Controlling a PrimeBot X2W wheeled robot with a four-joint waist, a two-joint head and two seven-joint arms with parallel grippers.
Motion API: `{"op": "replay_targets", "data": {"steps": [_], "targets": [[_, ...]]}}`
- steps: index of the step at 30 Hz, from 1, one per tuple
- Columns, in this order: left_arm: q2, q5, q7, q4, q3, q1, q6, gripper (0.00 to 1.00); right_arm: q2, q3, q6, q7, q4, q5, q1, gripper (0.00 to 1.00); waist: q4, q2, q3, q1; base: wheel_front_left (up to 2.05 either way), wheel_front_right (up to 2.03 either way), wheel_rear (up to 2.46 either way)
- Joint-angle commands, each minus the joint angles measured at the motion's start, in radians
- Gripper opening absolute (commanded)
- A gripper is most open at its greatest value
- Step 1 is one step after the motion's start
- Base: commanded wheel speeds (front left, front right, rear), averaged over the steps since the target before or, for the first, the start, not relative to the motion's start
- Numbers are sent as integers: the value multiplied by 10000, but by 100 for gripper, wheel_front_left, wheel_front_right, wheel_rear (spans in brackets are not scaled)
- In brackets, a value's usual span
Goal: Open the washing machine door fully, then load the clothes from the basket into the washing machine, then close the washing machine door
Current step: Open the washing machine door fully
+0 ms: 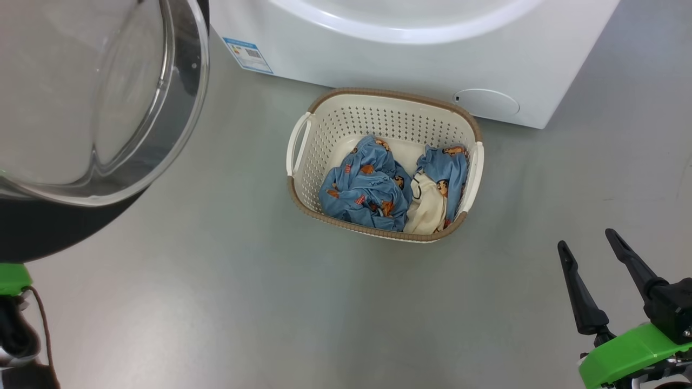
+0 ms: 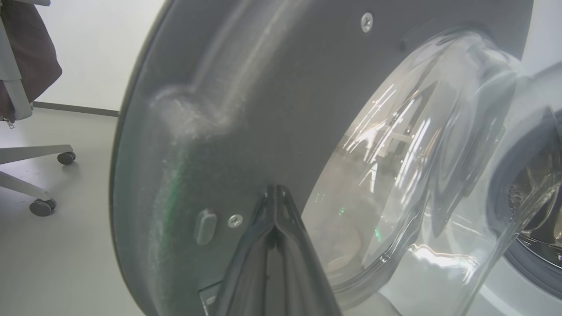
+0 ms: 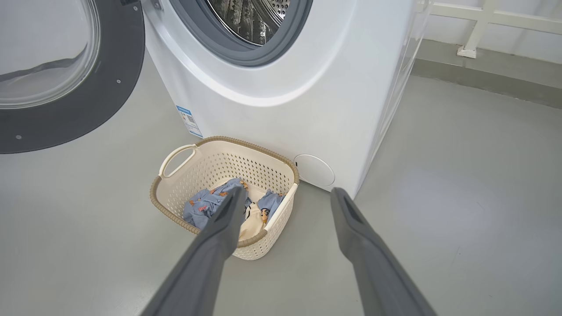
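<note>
Sitting on the floor (image 1: 216, 302) just before the washing machine (image 1: 378, 59), the basket (image 1: 346, 116) holds the clothes (image 1: 365, 186), up and left of the right tool (image 1: 586, 240), whose fingers stand spread and empty. The left tool (image 2: 275, 193), fingers pressed together, points at the inner face of the open washing machine door (image 2: 219, 87).

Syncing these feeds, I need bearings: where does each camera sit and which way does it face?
Head view: head-mounted, looking down at the basket of clothes; open right gripper.
Left wrist view: left wrist, facing the washing machine door, inner side; shut left gripper.
Right wrist view: right wrist, facing down at basket and washing machine; its open fingers.
Shared by head and right wrist views: basket, door.
</note>
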Motion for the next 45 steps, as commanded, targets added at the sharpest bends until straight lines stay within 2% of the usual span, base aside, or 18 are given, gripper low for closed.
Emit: {"op": "replay_targets", "data": {"steps": [1,9,18,29,33,45], "targets": [[502,94,-65,-272,361,-122,-18,0,-80,218,100,7,-284,-110,-109,100,-4,-1,-29,0,0,0,0],[161,499,-65,-541,223,254,-290,0,121,302,100,-207,35,-53,-134,100,-78,-1,-523,0,0,0,0],[-76,686,-55,-1230,-608,1259,-487,0,566,426,100,-780,764,107,-237,100,-589,-1,-1539,0,0,0,0],[-136,445,509,-2661,-2399,2888,-635,0,943,445,100,-1561,1608,318,-87,100,-1622,-1,-2753,0,0,0,0],[-138,248,663,-3222,-3240,3483,-517,0,1012,490,100,-1735,1811,374,14,100,-1928,-1,-3132,0,0,0,0],[-140,51,1082,-4709,-4963,4828,-311,0,1077,757,100,-2132,1908,599,233,100,-2790,-1,-3938,0,0,0,0]]}}
